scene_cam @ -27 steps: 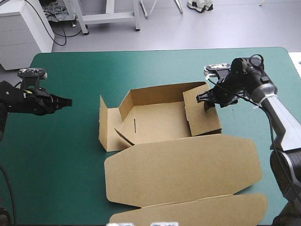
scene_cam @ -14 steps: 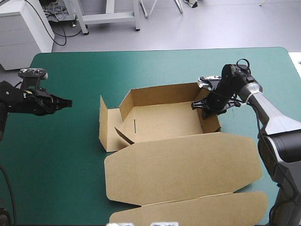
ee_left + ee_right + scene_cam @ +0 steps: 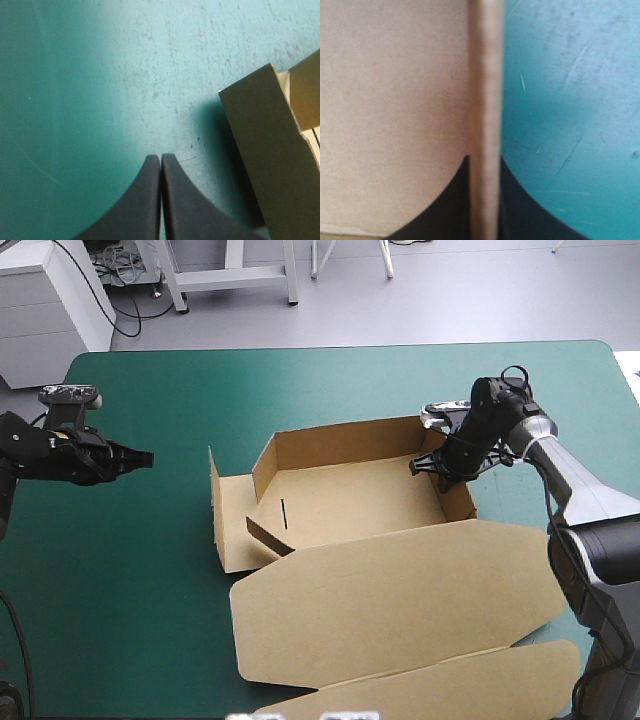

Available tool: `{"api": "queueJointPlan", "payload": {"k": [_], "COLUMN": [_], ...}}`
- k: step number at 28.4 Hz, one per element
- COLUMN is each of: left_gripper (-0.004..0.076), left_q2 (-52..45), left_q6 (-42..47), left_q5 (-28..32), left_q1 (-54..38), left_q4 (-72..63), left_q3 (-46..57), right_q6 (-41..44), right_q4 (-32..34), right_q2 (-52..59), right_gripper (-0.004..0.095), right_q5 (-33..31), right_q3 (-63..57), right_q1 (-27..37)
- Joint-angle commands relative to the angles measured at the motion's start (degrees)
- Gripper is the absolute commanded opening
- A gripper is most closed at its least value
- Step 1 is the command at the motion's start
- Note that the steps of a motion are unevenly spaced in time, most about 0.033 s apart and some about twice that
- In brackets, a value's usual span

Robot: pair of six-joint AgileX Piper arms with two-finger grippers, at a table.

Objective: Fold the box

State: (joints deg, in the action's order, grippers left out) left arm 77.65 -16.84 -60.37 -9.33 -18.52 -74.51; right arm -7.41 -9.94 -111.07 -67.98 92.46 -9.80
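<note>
We are clamping our right claw (image 3: 431, 466) on the right wall (image 3: 462, 502) of the box (image 3: 335, 500). Its fingers (image 3: 442, 212) are pressing all but together with the wall's edge between them, one on the board side and one on the table side. That wall is standing upright, and so is the back wall (image 3: 340, 440). The box is sitting about mid-table as an open tray, with its lid (image 3: 400, 600) lying flat toward the near edge. At the left end one flap (image 3: 213, 505) is standing up and another is lying on the table. Our left claw (image 3: 140, 455) is hovering well left of the box, its fingers pressed together in a point and holding nothing.
</note>
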Motion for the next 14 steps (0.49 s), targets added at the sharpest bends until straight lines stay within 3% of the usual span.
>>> {"api": "queueJointPlan", "payload": {"k": [1, 14], "left_gripper": [-0.0010, 0.0011], "left_q2": [-1.89, -1.89], "left_q6": [-0.10, 0.02], "left_q5": [1.88, -0.11], "left_q1": [-0.02, 0.08], "left_q4": [-1.53, -1.53], "left_q3": [-1.88, -1.88], "right_q6": [-0.69, -0.69], "right_q4": [0.31, 0.40], "right_q2": [2.90, 6.92], "right_gripper": [-0.0018, -0.0019], "right_q5": [0.24, -0.99], "right_q3": [1.38, 7.52], "right_q1": [0.17, 0.30]}}
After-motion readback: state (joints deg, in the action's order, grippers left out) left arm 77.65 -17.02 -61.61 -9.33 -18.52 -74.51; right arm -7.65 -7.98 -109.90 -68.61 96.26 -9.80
